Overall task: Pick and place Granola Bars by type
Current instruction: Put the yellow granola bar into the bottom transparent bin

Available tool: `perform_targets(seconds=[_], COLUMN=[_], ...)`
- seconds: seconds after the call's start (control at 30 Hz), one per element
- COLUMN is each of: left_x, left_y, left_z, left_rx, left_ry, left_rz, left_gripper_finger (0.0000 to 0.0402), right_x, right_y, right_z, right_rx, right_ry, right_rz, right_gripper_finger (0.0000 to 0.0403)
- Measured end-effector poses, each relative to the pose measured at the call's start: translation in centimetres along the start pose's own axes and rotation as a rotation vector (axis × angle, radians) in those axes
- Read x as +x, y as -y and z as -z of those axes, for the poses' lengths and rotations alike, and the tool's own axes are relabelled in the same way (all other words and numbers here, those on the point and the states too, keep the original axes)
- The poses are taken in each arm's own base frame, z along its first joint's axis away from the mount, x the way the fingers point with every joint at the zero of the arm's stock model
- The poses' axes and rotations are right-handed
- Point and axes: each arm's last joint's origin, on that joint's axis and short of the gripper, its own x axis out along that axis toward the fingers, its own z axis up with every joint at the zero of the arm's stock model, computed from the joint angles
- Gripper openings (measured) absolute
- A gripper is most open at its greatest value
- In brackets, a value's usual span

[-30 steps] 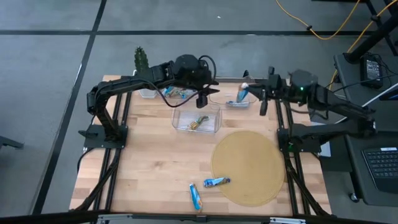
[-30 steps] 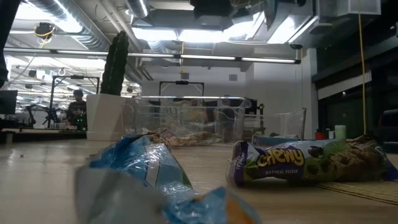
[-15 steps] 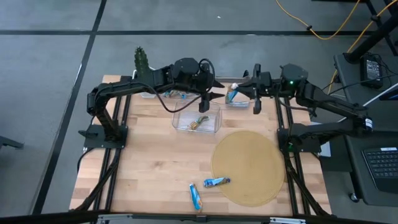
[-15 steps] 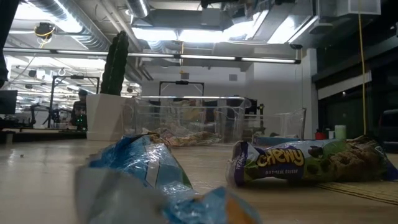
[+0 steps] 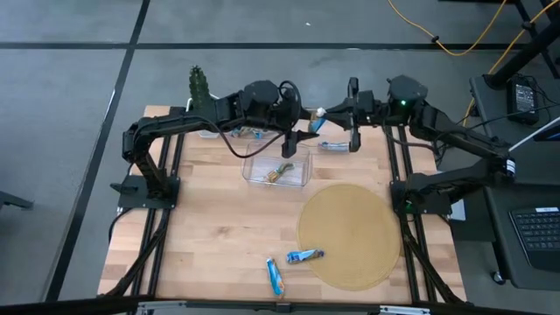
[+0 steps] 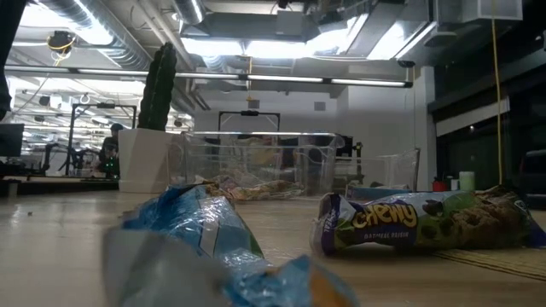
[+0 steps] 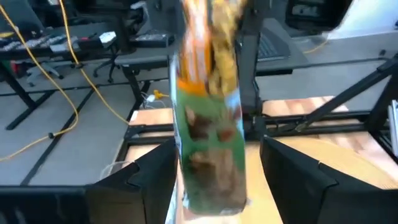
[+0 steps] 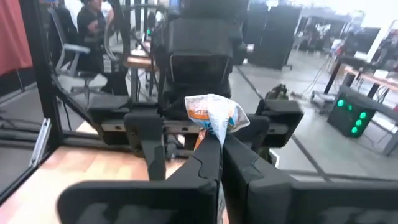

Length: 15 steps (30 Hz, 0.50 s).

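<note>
My left claw (image 5: 291, 140) hangs above a clear bin (image 5: 276, 170), open around a green-and-orange granola bar (image 7: 209, 134) standing upright between my fingers (image 7: 142, 180). My right claw (image 5: 325, 125), just beside it, pinches the crinkled blue-and-white end of the same bar (image 8: 212, 117). Well away from both, two blue bars (image 5: 304, 255) lie on the counter (image 5: 210, 227) by the round mat (image 5: 350, 234).

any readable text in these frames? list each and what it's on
"Chewy": on the green-and-purple bar wrapper lying on the table in the low view.
The small line under it reads "Oatmeal Raisin".
Print on the bar held by the right gripper is unreadable.
</note>
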Motion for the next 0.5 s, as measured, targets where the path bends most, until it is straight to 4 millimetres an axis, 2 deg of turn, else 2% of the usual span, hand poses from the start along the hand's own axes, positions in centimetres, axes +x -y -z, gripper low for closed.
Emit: perform_targets(seconds=[0.23,0.5], left_x=[0.0,0.0], left_y=[-0.2,-0.2], left_z=[0.0,0.1], left_rx=[-0.008,-0.003], left_ry=[-0.010,-0.012], left_rz=[-0.066,-0.067], left_gripper_finger=[0.0186,0.0089], right_x=[1.3,1.5], right_y=[0.5,0.6], right_z=[-0.5,-0.5], right_rx=[-0.023,-0.026], right_ry=[-0.069,-0.074], right_rz=[-0.012,-0.012], right_gripper_finger=[0.0007,0.0008])
